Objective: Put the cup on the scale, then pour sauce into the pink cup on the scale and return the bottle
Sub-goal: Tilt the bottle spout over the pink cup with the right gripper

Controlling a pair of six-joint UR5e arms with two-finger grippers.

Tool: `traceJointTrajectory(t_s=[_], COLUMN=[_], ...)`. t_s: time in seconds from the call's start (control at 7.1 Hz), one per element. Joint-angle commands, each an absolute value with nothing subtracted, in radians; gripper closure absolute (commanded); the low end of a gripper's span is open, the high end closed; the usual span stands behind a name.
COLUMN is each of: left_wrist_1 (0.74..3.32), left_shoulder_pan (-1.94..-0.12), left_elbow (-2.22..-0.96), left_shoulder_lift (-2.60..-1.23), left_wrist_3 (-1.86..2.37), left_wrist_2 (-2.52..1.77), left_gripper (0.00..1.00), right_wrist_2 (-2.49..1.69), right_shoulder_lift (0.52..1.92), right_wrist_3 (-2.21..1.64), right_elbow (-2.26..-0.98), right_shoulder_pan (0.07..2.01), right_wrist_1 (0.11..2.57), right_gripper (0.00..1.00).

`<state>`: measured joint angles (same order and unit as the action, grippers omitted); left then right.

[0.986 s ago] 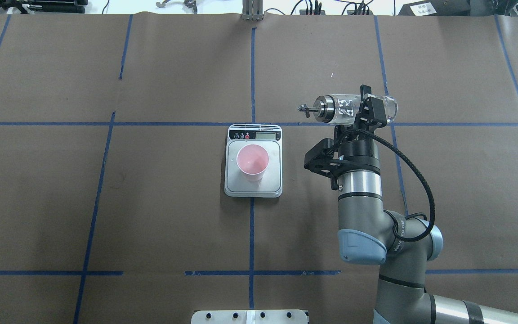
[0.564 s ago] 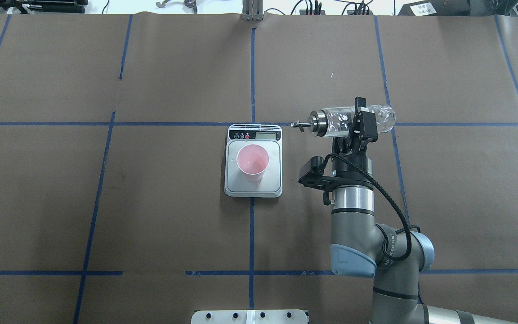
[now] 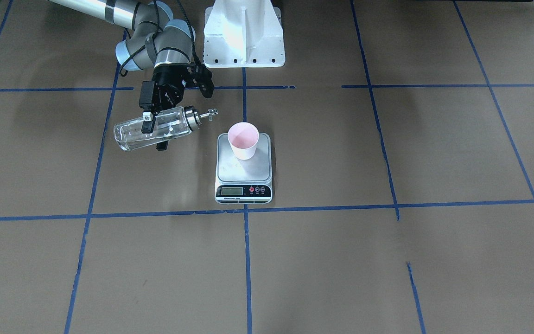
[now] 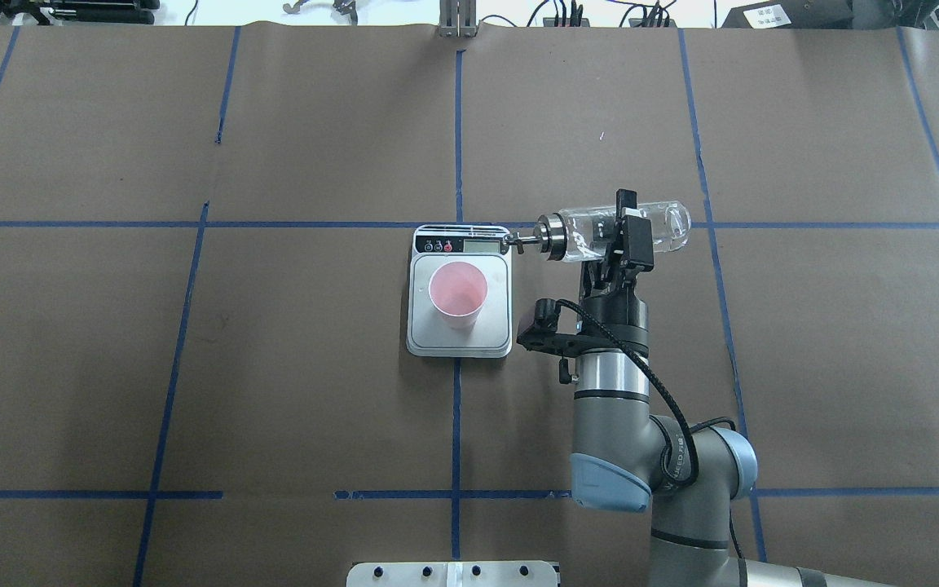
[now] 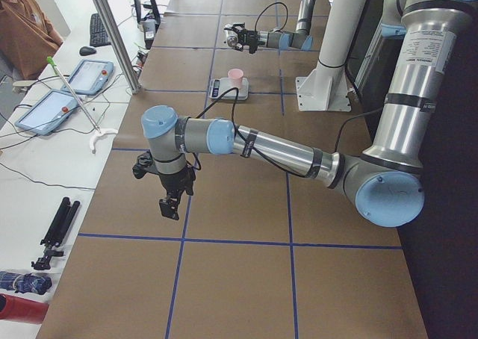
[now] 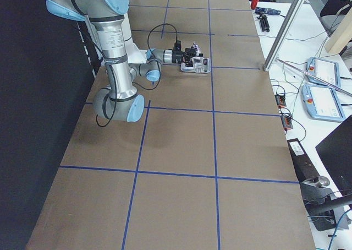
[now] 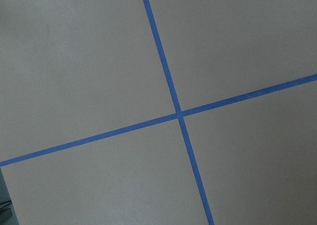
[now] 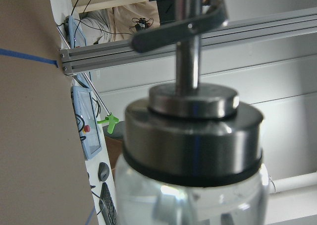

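The pink cup (image 4: 457, 292) stands upright on the silver scale (image 4: 495, 322) at the table's middle; both also show in the front view, the cup (image 3: 243, 138) on the scale (image 3: 244, 175). My right gripper (image 4: 627, 235) is shut on the clear glass bottle (image 4: 669, 228), which lies about level in the air. Its metal spout (image 4: 512, 240) points left and reaches the scale's far right corner, beside the cup. Clear liquid shows in the bottle (image 3: 130, 135). The right wrist view shows the cap (image 8: 193, 131) close up. My left gripper (image 5: 169, 203) hangs far off over bare table; it is open.
Brown paper with blue tape lines covers the table. The white robot base (image 3: 244, 35) stands at the table's near edge. The left wrist view shows only a tape crossing (image 7: 179, 114). Tablets and cables (image 5: 63, 92) lie on a side bench beyond the table's far edge.
My right arm has moved left and toward the robot with the bottle. The spout has come from just right of the scale to its far right corner. The cup and scale have not moved.
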<state>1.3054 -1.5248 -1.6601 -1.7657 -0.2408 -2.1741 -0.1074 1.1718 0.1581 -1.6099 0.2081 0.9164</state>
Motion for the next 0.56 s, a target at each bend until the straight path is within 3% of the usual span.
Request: traceJointTrajectory(t_s=[0.0, 0.42], left_wrist_1=[1.307, 1.308], left_shoulder_pan=[-1.525, -1.525], left_elbow=[-1.660, -1.657], left_shoulder_lift=[-1.766, -1.764], left_wrist_3=[-0.241, -0.242], left_wrist_2=[-2.174, -2.174], left_gripper=[0.00, 0.00], right_wrist_2=[-0.106, -0.092], right_shoulder_lift=[1.170, 1.169], right_wrist_3=[0.175, 0.276], right_elbow=[-1.586, -1.577], right_shoulder_pan=[0.207, 0.204], right_wrist_1=[0.919, 0.917], right_gripper=[1.00, 1.00])
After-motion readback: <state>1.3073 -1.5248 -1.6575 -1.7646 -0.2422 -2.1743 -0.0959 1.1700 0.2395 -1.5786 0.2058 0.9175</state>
